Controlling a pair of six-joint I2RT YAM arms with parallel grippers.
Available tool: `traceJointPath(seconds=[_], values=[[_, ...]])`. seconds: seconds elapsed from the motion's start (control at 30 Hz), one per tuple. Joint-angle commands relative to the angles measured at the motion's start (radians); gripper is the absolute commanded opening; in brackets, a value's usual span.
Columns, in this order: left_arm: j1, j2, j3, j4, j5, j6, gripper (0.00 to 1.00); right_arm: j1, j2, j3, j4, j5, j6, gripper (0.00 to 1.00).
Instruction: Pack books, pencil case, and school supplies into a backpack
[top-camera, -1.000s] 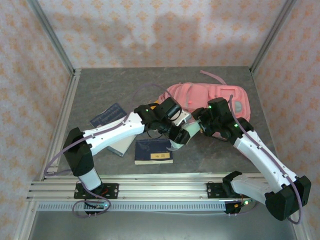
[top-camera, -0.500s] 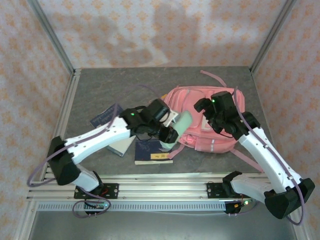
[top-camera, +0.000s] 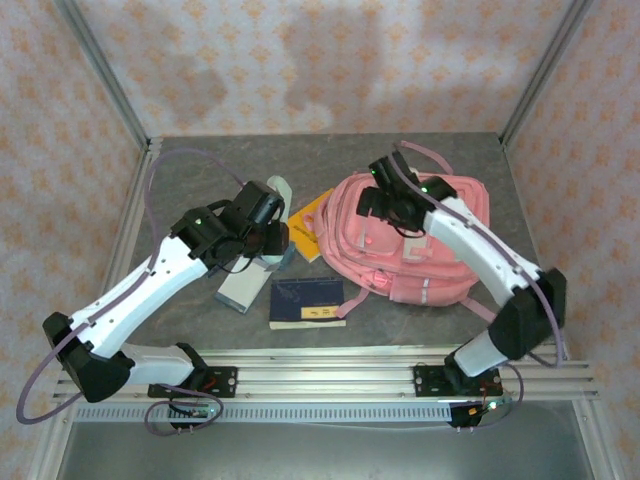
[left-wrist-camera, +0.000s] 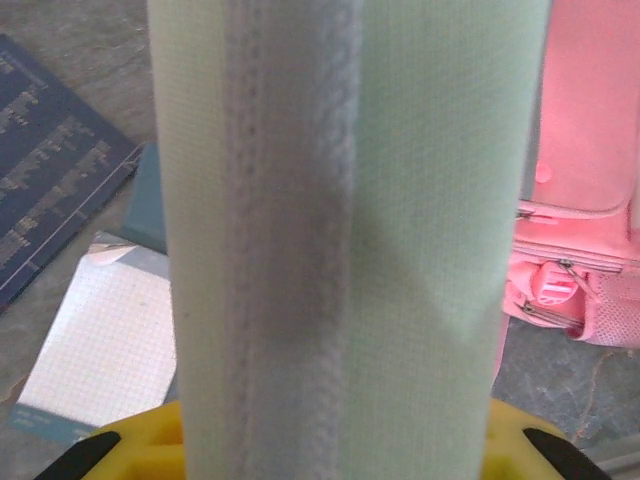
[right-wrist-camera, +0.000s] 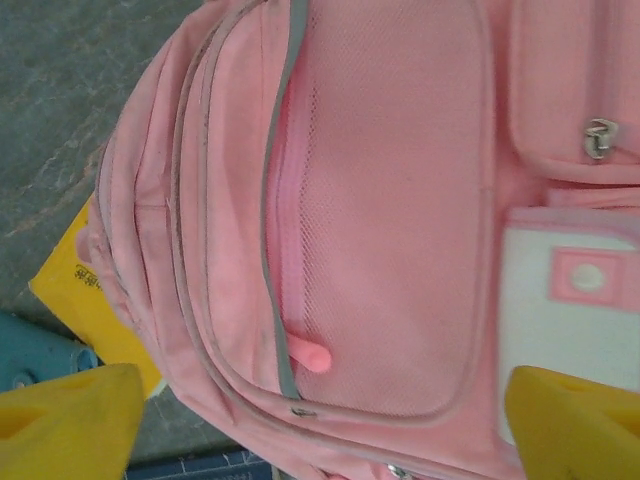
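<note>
Mint pencil case (left-wrist-camera: 350, 200) is clamped in the closed jaws of the left gripper (left-wrist-camera: 330, 455), held up near the backpack (top-camera: 430, 250), judged ready for carrying in | jaws of the right gripper (right-wrist-camera: 320, 425) are spread wide, nothing gripped, hung over the front zip (right-wrist-camera: 283, 250), likely to be parted | grey stone-look surface (top-camera: 200, 170), floral-papered walls (top-camera: 300, 60), aluminium frame (top-camera: 105, 70).

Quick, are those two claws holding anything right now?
Left gripper: closed on the pale mint-green fabric pencil case.
Right gripper: open, empty, over the pink fabric backpack.
</note>
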Motion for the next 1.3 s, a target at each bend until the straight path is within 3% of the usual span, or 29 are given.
traceJointPath(seconds=[0.0, 0.2, 0.33, 0.67, 0.83, 1.0, 1.2, 1.27], values=[[0.013, -0.018, 0.049, -0.075, -0.070, -0.039, 0.27, 0.010, 0.120, 0.106, -0.017, 0.045, 0.072, 0.85], [0.028, -0.039, 0.048, -0.101, -0.074, -0.029, 0.28, 0.074, 0.404, 0.432, -0.169, 0.116, 0.134, 0.83], [0.048, -0.045, 0.037, -0.104, -0.062, -0.018, 0.29, 0.090, 0.564, 0.630, -0.270, 0.131, 0.167, 0.72], [0.104, -0.080, -0.001, -0.108, -0.034, 0.000, 0.29, 0.099, 0.790, 0.847, -0.311, 0.094, 0.186, 0.57], [0.130, -0.097, -0.026, -0.105, -0.017, 0.003, 0.29, 0.099, 0.839, 0.844, -0.254, 0.047, 0.158, 0.51], [0.140, -0.102, -0.025, -0.110, -0.018, 0.012, 0.29, 0.100, 0.849, 0.869, -0.289, 0.106, 0.142, 0.16], [0.149, -0.104, -0.029, -0.087, -0.017, 0.016, 0.29, 0.100, 0.717, 0.810, -0.287, 0.220, 0.065, 0.11], [0.151, -0.101, -0.028, -0.078, -0.016, 0.016, 0.29, 0.100, 0.672, 0.790, -0.277, 0.235, 0.020, 0.02]])
